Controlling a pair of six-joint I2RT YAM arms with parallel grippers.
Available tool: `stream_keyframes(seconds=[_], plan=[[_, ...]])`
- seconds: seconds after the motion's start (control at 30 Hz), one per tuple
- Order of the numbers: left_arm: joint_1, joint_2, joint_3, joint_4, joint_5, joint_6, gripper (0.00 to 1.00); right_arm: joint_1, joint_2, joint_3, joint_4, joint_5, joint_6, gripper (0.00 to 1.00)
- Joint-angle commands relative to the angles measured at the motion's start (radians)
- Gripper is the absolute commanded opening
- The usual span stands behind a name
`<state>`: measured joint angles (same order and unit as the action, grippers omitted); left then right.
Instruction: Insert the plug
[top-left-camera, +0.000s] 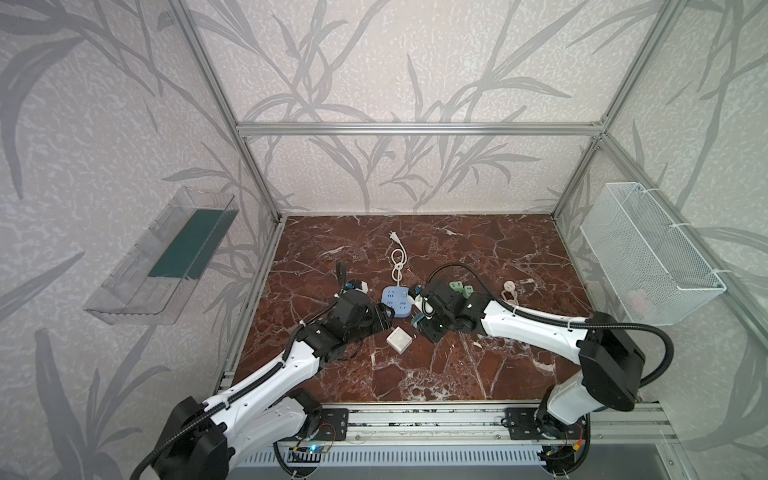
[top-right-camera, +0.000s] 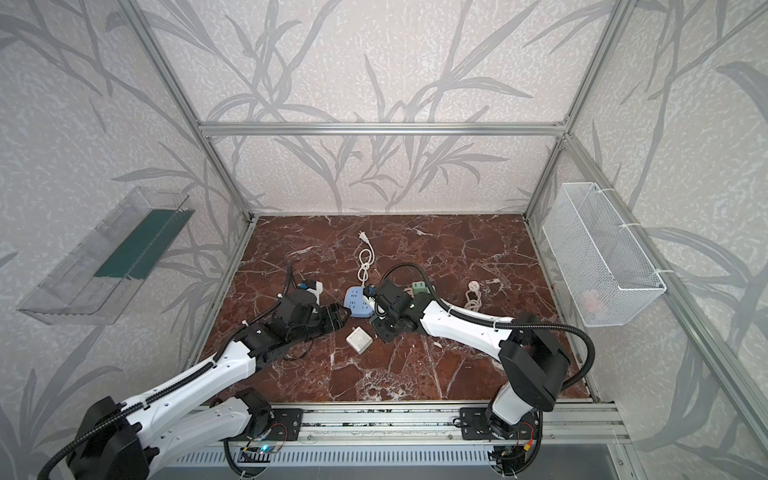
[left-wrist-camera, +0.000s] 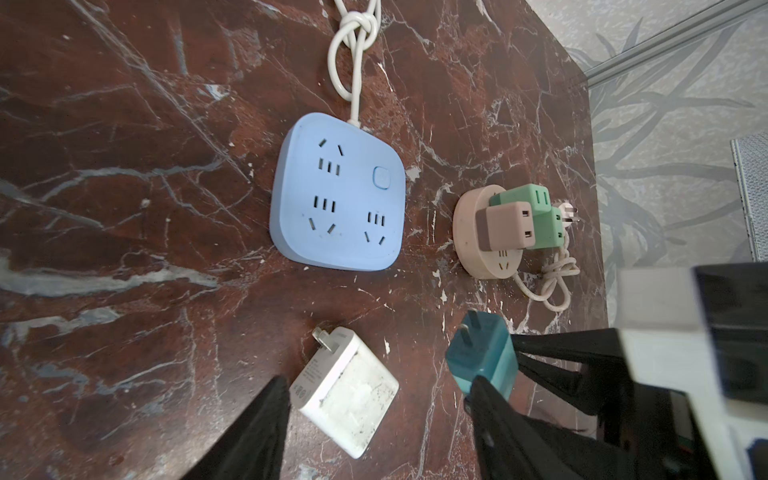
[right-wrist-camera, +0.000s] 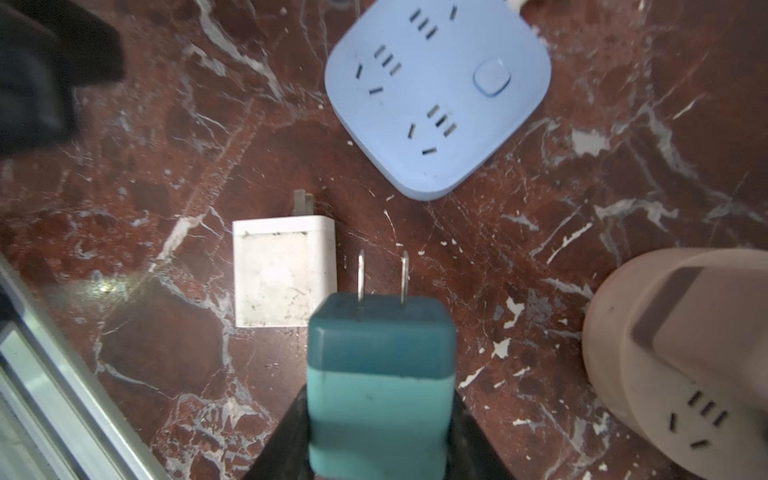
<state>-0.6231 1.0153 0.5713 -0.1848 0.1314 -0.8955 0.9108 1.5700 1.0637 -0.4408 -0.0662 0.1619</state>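
Red-brown marble table (top-left-camera: 457, 374) w/ white veins fills the cell floor. On the right wall hangs a white wire basket (top-left-camera: 648, 257) w/ sth pink inside, too blurred to name. On the left wall is a clear plastic tray (top-left-camera: 166, 257) w/ a dark green liner. Both arms reach to mid-table. Left hand (top-left-camera: 388, 316) hovers low, fingers wide apart, gripping nothing. In its wrist view the white charger (left-wrist-camera: 349, 395) shows btwn them, lying flat on the table. Right hand (top-left-camera: 419, 323) is clamped on the teal plug (right-wrist-camera: 380, 374). It holds the plug clear of the table, just on the near side of the blue power strip (left-wrist-camera: 336, 203) and beside the charger, not in any socket yet. Strip: flat rounded square, three socket groups + one button (left-wrist-camera: 381, 178). Its knotted white cord (top-left-camera: 398, 262) runs toward the back wall. Just right of it sits a round beige socket (left-wrist-camera: 482, 249) w/ two green adapters (left-wrist-camera: 528, 199) and a taupe adapter (left-wrist-camera: 503, 224) plugged in, and a bundled cable (left-wrist-camera: 552, 278). The charger is scuffed, prongs at the end nearer the strip. Plug: dark teal cap, lighter body, two flat blades (right-wrist-camera: 361, 274) pointing away from the hand. Only writing: small grey print (left-wrist-camera: 309, 372) on the charger's side, too small to read.
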Motion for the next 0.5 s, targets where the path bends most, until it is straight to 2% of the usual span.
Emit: stream_keyframes(seconds=[0.0, 0.47], plan=[[-0.006, 0.024, 0.007, 0.099, 0.089, -0.032, 0.68, 0.004, -0.047, 0.033, -0.033, -0.043, -0.023, 0.0], [-0.007, 0.107, -0.097, 0.522, 0.304, -0.238, 0.67, 0.005, -0.098, 0.06, 0.001, -0.047, -0.039, 0.0]])
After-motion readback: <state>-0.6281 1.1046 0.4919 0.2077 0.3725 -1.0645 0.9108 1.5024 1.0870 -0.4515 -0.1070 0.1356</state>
